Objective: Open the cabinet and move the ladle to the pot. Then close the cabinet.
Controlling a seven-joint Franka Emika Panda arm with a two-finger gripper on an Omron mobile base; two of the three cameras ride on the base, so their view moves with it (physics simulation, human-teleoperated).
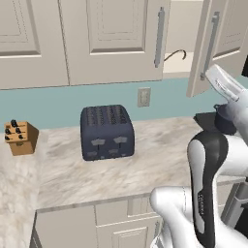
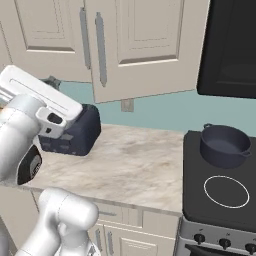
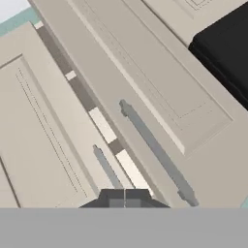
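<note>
The cabinet [image 1: 116,34] hangs above the counter; its left door is shut and its right door [image 1: 218,43] stands swung partly outward. In the gap between them a thin dark hooked handle, the ladle [image 1: 176,53], shows on the shelf. The dark pot [image 2: 223,144] sits on the back left burner of the stove, partly hidden by my arm in the left base view. My gripper [image 3: 125,201] is shut with nothing in it. It is raised in front of the doors' two silver bar handles [image 3: 157,152], before the lower part of the open door [image 1: 211,73].
A dark blue toaster [image 1: 106,131] stands mid-counter, a knife block [image 1: 20,137] at far left, and an outlet [image 1: 144,97] on the teal wall. The black stove [image 2: 220,190] lies right of the marble counter [image 2: 130,165], with a black microwave [image 2: 232,47] above it.
</note>
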